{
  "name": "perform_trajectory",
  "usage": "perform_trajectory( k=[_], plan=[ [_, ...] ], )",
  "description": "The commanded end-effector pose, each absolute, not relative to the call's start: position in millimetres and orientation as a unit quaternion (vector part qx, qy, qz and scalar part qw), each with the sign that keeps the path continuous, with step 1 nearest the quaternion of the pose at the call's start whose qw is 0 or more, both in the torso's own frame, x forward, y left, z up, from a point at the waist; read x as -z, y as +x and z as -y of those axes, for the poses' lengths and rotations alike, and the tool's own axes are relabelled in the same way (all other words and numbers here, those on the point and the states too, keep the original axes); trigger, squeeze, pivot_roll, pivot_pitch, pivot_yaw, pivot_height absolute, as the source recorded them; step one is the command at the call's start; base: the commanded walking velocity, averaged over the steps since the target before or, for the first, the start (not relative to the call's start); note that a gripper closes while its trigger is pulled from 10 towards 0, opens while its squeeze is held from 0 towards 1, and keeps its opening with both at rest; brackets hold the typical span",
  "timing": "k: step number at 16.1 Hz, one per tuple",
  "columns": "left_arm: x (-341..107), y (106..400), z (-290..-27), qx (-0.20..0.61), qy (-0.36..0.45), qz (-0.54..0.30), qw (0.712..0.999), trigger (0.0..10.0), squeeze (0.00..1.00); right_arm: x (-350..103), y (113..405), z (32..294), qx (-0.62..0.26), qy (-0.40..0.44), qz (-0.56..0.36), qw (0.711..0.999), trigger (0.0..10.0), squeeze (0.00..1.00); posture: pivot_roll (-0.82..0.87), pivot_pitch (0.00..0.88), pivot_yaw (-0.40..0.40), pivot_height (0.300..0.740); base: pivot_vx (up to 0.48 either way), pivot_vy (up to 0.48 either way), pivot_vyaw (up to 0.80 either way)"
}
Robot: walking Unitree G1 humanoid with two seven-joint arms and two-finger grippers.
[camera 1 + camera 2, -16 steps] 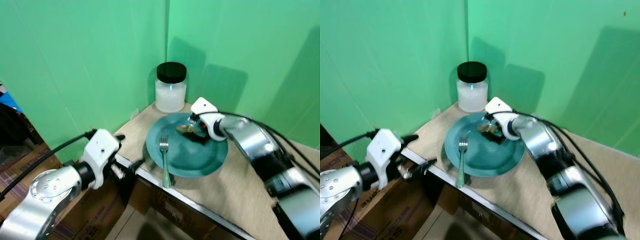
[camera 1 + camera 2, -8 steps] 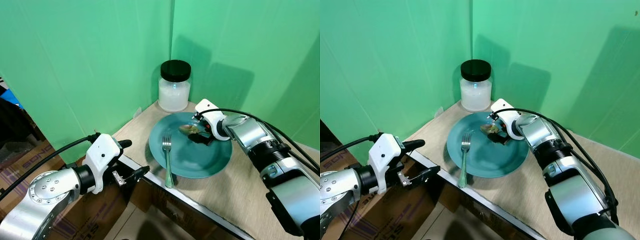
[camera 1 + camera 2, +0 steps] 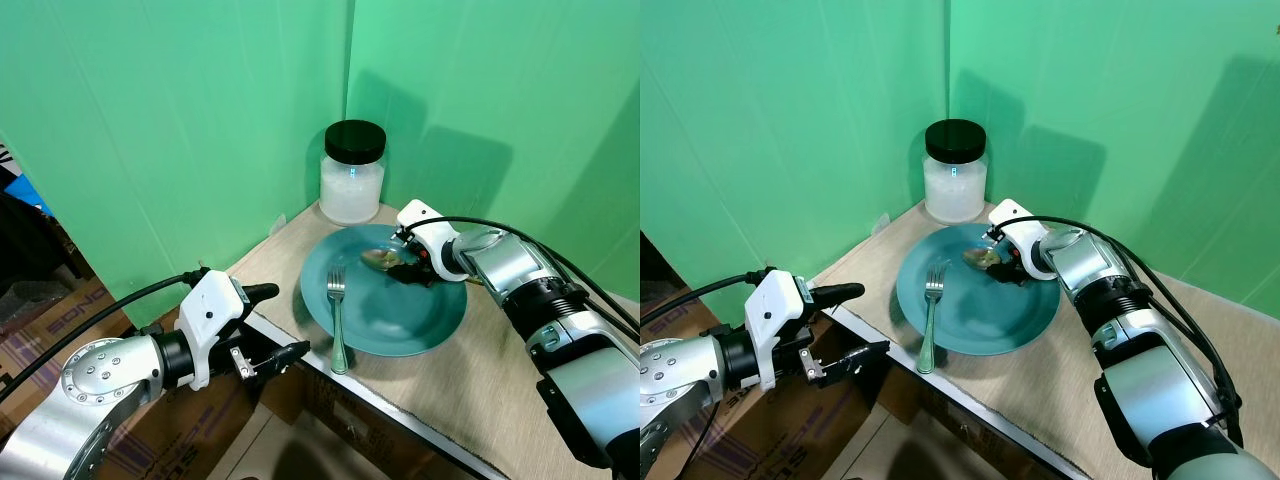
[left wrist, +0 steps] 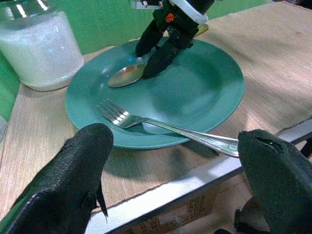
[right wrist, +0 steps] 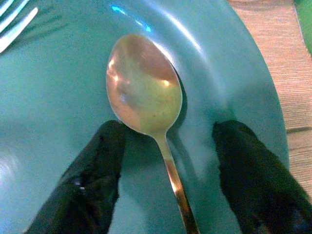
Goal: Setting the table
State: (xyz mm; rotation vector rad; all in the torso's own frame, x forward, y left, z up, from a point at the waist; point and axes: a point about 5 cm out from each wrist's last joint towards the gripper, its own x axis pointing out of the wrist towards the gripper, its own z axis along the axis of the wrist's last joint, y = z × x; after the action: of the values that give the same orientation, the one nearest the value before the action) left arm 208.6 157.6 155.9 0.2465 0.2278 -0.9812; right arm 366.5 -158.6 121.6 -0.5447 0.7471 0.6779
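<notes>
Green-walled corner, woven-topped table (image 3: pixel 500 375)

Both head views look forward and down on the round teal plate (image 3: pixel 385 305) at the wooden table (image 3: pixel 500 375) corner. The left wrist view faces that plate low from the table edge; the right wrist view hangs close over the plate's gold metal spoon (image 5: pixel 146 105).

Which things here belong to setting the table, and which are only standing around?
For the job: the teal plate, the fork lying across its near rim, the spoon on it between the open jaws of the right gripper.

Just standing around: the lidded jar, cardboard boxes on the floor.
</notes>
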Motion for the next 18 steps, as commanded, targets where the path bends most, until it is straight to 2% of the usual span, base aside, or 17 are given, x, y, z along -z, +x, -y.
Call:
perform_trajectory(
  k=[1, 3, 5, 7, 9, 18],
  plan=[
    [-158, 210, -157, 0.478, 0.123, -0.105, 0.863, 10.0, 0.00, -122, 367, 165, -0.316, -0.264, -0.365, 0.835, 2.4, 0.00, -0.05, 0.000, 0.000, 0.740, 0.000, 0.000, 0.00],
    [-155, 210, -161, 0.487, 0.134, -0.114, 0.855, 10.0, 0.00, -119, 364, 167, -0.324, -0.267, -0.377, 0.826, 1.4, 0.00, -0.05, 0.000, -0.002, 0.740, 0.000, 0.000, 0.00],
    [-154, 210, -162, 0.491, 0.138, -0.117, 0.852, 10.0, 0.00, -117, 362, 169, -0.322, -0.271, -0.387, 0.820, 1.5, 0.00, -0.05, 0.000, -0.002, 0.740, 0.000, 0.000, 0.00],
    [-153, 210, -163, 0.496, 0.142, -0.118, 0.848, 10.0, 0.00, -112, 359, 170, -0.331, -0.271, -0.397, 0.812, 0.4, 0.00, -0.05, 0.000, -0.002, 0.740, 0.000, 0.000, 0.00],
    [-153, 210, -163, 0.498, 0.142, -0.118, 0.847, 10.0, 0.00, -112, 359, 170, -0.331, -0.271, -0.399, 0.811, 0.0, 0.00, -0.05, 0.000, -0.002, 0.740, 0.000, 0.000, 0.00],
    [-151, 208, -162, 0.508, 0.148, -0.120, 0.840, 10.0, 0.00, -108, 352, 167, -0.363, -0.282, -0.409, 0.788, 0.0, 0.00, -0.05, 0.000, -0.007, 0.740, 0.000, 0.000, 0.00]
  ],
)
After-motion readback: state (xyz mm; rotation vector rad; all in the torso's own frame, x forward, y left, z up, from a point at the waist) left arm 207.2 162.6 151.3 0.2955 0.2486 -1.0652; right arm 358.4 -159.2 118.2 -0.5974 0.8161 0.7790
